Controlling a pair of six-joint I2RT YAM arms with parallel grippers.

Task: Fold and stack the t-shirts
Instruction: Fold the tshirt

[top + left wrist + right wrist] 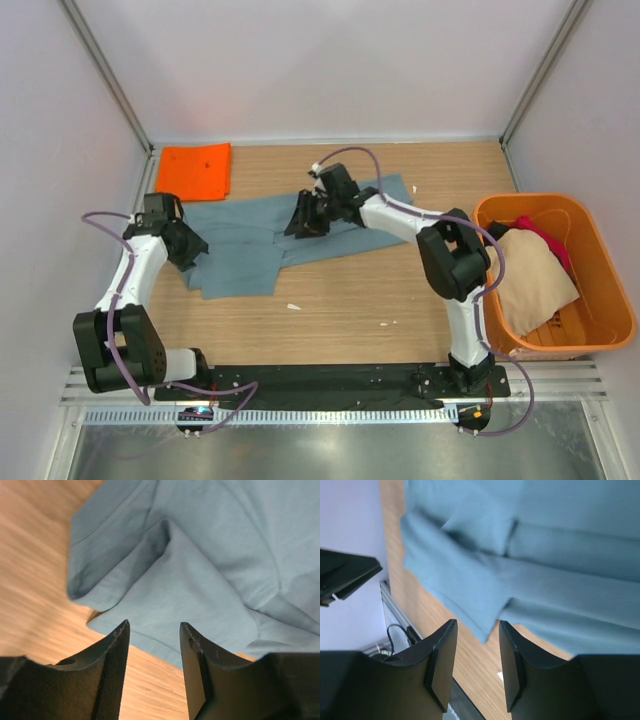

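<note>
Top external: grey-blue t-shirt (240, 260), frame centre, is being folded, judged half done. Left gripper (195, 250), at its frame-left edge, is closing, and right gripper (300, 222), over its middle, is being held parted, both empty. An edge grasp is being called for next.

The left arm (133, 275) and right arm (398, 214) are white with chunky black joints. A thin purple cable (97, 216) loops along each. Their jaws are black.

Top cam looks down over the whole table (340, 300); both wrist cams sit close above the grey-blue shirt (240, 250), shared by all three.
</note>
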